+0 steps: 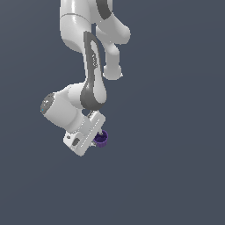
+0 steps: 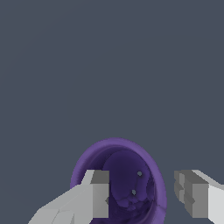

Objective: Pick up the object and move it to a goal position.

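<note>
Cup [image 2: 131, 183] sits right under the wrist, open mouth facing the wrist camera, and we see down into it. In the exterior view the cup [image 1: 101, 139] pokes out just past the gripper body toward the exterior view's right, partly hidden behind the hand. Gripper [image 2: 142, 192] stands apart: one finger overlaps the rim on one side, the other finger is off the rim on the far side with a clear gap to the wall, so nothing is clamped yet. Whether the near finger touches the rim, we cannot tell. Handling, as we judge it: small, hollow, so probably light; looks rigid; the glossy render and tapered wall suggest it could slide downward out of a squeeze. The thicker rim is the better hold, since a pinch just below it lets the lip catch on the pads. We would centre the fingers across the widest span so both pads land opposite each other; an off-centre close could push it aside or tip it. Count: one cup, one arm, one gripper with two fingers. No goal marker shows in either view.
</note>
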Robot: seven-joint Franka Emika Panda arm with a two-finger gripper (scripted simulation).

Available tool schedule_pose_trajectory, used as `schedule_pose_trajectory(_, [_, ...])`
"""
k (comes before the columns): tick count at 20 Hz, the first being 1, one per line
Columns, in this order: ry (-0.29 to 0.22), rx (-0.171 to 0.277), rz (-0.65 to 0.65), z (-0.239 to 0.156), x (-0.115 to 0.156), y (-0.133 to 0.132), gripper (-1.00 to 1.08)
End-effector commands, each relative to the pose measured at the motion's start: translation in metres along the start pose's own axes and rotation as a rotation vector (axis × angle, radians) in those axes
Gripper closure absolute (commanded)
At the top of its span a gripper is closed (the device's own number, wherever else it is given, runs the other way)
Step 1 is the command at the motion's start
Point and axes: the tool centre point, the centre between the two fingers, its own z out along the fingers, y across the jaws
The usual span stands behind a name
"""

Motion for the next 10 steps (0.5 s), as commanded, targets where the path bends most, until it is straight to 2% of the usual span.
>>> schedule_pose_trajectory(1, [0.025,0.004,-0.039,-0.001,-0.003,0.004,-0.20])
schedule_pose_trajectory(10, [0.082,0.007,-0.122,-0.004,-0.010,0.015,-0.20])
